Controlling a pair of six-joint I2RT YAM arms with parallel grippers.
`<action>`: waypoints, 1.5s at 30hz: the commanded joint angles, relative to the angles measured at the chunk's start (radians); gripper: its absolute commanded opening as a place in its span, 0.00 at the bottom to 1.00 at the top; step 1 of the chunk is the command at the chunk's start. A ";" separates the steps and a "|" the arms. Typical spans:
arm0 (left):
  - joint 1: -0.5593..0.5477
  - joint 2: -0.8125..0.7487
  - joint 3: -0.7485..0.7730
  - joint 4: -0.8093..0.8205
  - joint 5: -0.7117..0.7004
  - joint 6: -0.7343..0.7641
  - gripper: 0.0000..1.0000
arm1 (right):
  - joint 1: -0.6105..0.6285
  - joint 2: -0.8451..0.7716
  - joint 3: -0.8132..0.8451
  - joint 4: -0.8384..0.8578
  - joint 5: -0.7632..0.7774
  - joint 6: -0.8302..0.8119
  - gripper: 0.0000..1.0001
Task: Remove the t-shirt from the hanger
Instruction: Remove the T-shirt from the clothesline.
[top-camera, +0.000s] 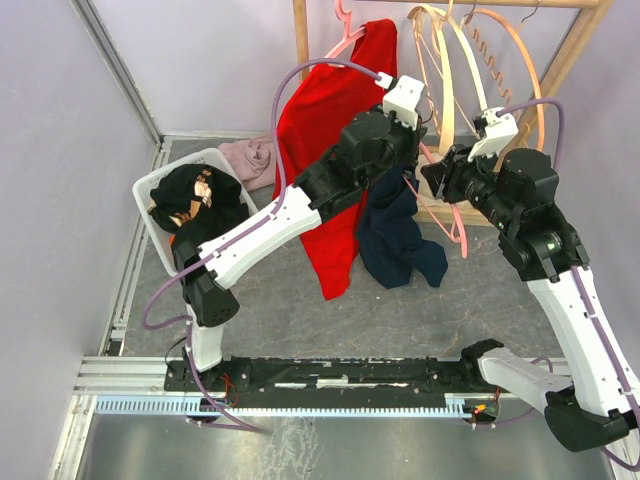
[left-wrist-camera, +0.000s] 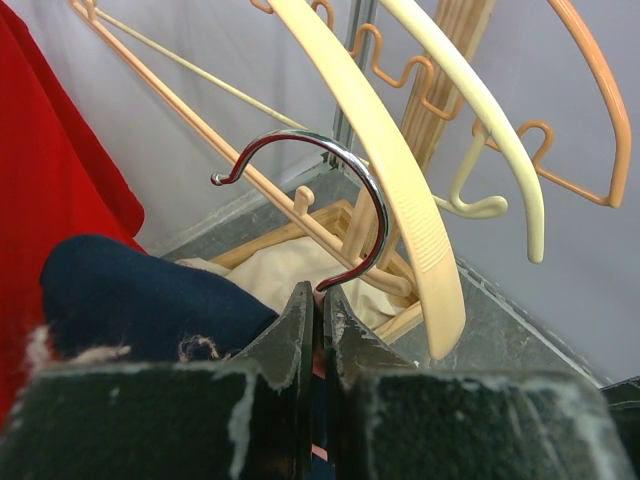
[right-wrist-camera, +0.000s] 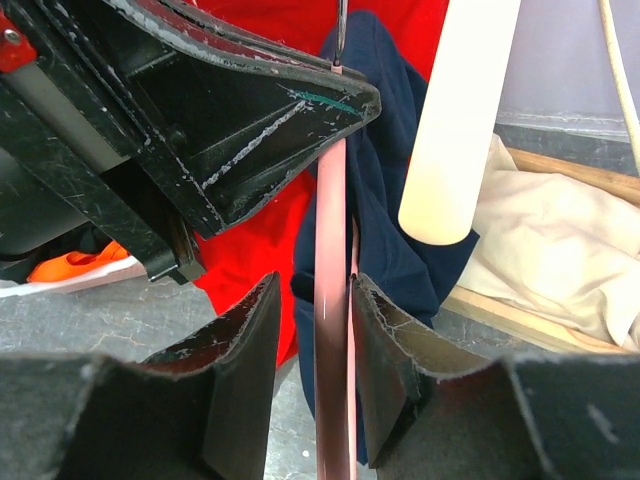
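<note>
A navy t-shirt (top-camera: 395, 235) hangs off a pink hanger (top-camera: 452, 225) in mid-air in front of the wooden rack. My left gripper (top-camera: 405, 160) is shut on the hanger's neck just under its metal hook (left-wrist-camera: 350, 170); the left wrist view shows the gripper (left-wrist-camera: 320, 295) pinched tight, with the t-shirt (left-wrist-camera: 130, 290) bunched to its left. My right gripper (top-camera: 432, 172) straddles one pink hanger arm (right-wrist-camera: 332, 250). Its fingers (right-wrist-camera: 315, 290) stand apart: the right one touches the arm, and a gap remains on the left. The t-shirt (right-wrist-camera: 385, 180) drapes just beyond them.
A red shirt (top-camera: 325, 130) hangs on the wooden rack (top-camera: 570, 60) behind my left arm, beside bare cream and orange hangers (top-camera: 450, 60). A white basket (top-camera: 160, 185) of dark clothes stands at the left, with a pink garment (top-camera: 250, 158) behind it. Cream cloth (right-wrist-camera: 560, 240) lies at the rack's base.
</note>
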 joint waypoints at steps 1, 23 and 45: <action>-0.008 -0.024 0.059 0.064 -0.003 0.050 0.03 | 0.003 -0.006 -0.002 0.041 0.016 -0.008 0.42; -0.014 -0.042 0.035 0.075 -0.016 0.051 0.03 | 0.004 0.001 0.008 0.031 0.057 -0.033 0.06; -0.012 -0.329 -0.459 0.272 -0.063 0.054 0.65 | 0.004 0.018 0.078 0.039 0.050 -0.050 0.01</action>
